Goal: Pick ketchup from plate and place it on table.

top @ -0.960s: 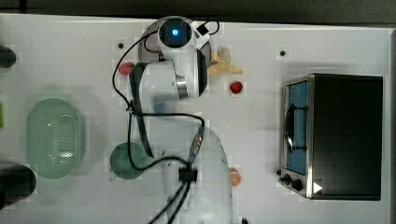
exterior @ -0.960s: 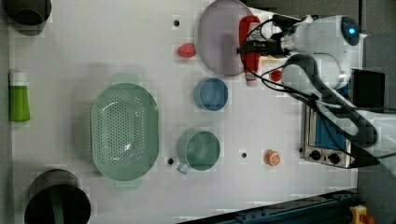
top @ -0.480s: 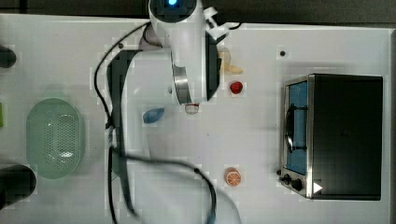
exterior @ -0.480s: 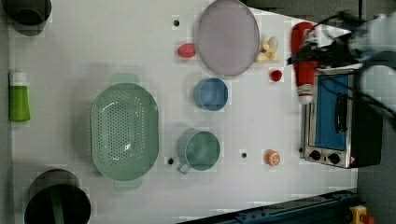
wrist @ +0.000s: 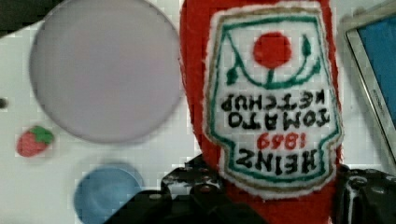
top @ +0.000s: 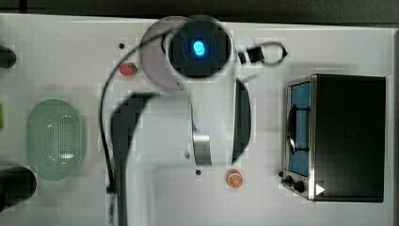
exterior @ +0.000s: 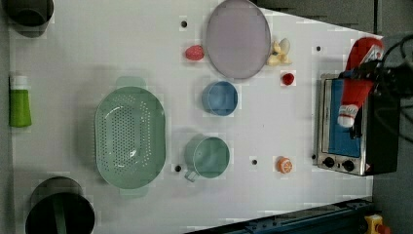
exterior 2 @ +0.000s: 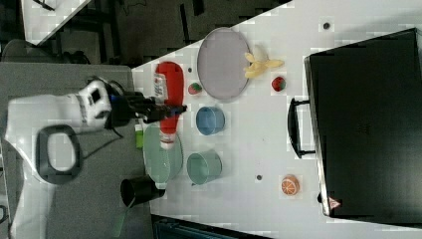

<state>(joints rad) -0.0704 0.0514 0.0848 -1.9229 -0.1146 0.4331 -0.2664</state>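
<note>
Since half a second ago your arm has carried the slim red ketchup bottle [exterior: 357,80] further off the large round pinkish-lilac plate [exterior: 237,39], which now lies bare. You have the large flat white table [exterior: 122,48] with its small dark dots spread under everything. On it, the black toaster oven [exterior: 348,129] sits at the left view's right edge. The oval pale green perforated basket [exterior: 129,137] lies near the left view's left, the green mug [exterior: 207,157] just beside it. The blue round bowl [exterior: 219,98] sits near the plate. Your gripper [exterior 2: 166,110] holds its fingers clamped on the ketchup, which hangs in the air with its whitish cap down. The small strawberry [exterior: 194,52] rests just beside the plate.
</note>
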